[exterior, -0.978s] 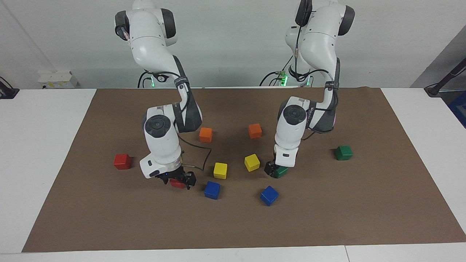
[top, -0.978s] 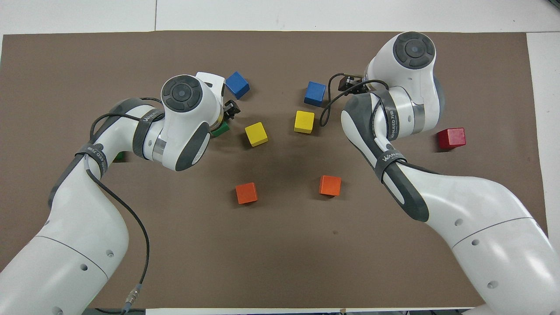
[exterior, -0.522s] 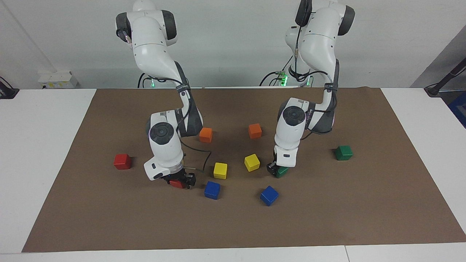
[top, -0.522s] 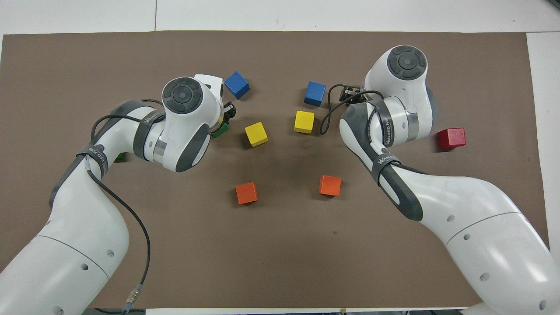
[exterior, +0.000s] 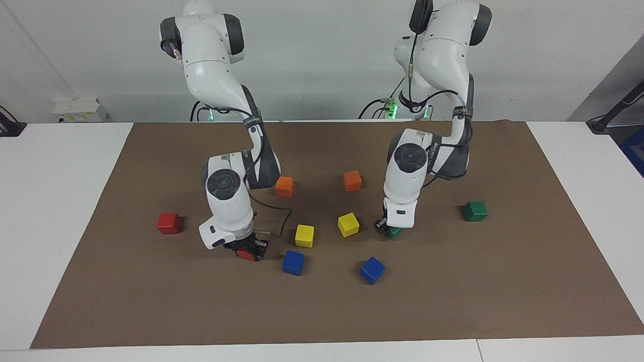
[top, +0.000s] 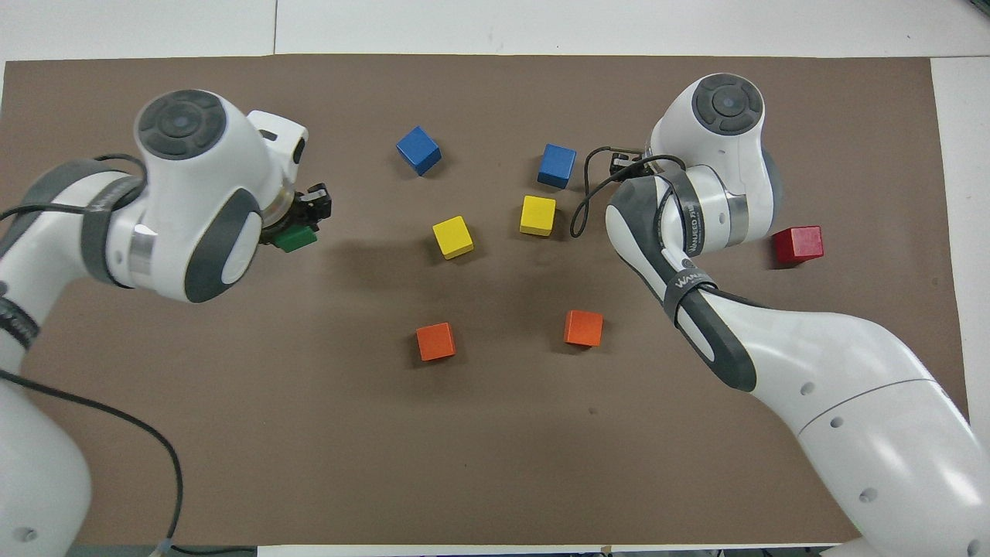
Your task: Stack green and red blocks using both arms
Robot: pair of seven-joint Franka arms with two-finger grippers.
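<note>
Facing view: left gripper (exterior: 388, 230) clamps a green block (exterior: 394, 232) beside the yellow cube (exterior: 348, 224); right gripper (exterior: 246, 251) grips a red block (exterior: 245, 254); overhead: the green block (top: 295, 239) sits in the left gripper (top: 305, 223).

A white table (exterior: 65, 211) runs the width of the room, most of it covered by a brown mat (exterior: 322, 311). A plain pale wall (exterior: 322, 60) stands at the robots' end. A small white box (exterior: 80, 109) sits against the wall at the right arm's end. Even, soft light, faint shadows.
</note>
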